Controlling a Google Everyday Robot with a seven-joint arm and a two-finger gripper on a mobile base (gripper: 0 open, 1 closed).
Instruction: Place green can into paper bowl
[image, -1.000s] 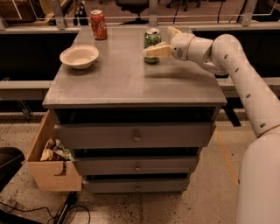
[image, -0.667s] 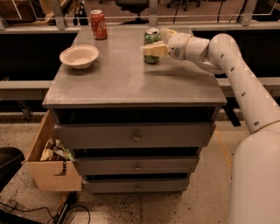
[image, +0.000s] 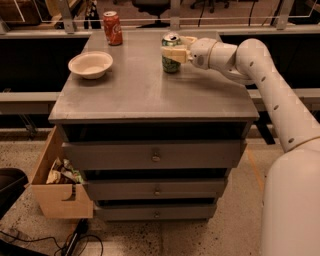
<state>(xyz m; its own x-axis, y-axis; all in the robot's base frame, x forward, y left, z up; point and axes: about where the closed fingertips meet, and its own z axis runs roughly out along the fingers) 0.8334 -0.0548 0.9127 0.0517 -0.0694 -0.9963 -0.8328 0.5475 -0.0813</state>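
Touching the upright mottled green can (image: 171, 66) on the grey worktop (image: 150, 95) was the end effector (image: 173, 50); grip unclear.

The gripper (image: 175, 47) is moving level beside the green can (image: 170, 66), drawing closer and now crossing its upper half rather than hanging low near the table (image: 135, 95).

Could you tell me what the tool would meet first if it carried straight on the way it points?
The tool, at the back right of the grey cabinet top, points left. The mottled green aluminium can stands right at it and would probably be met first, though depth is unclear.
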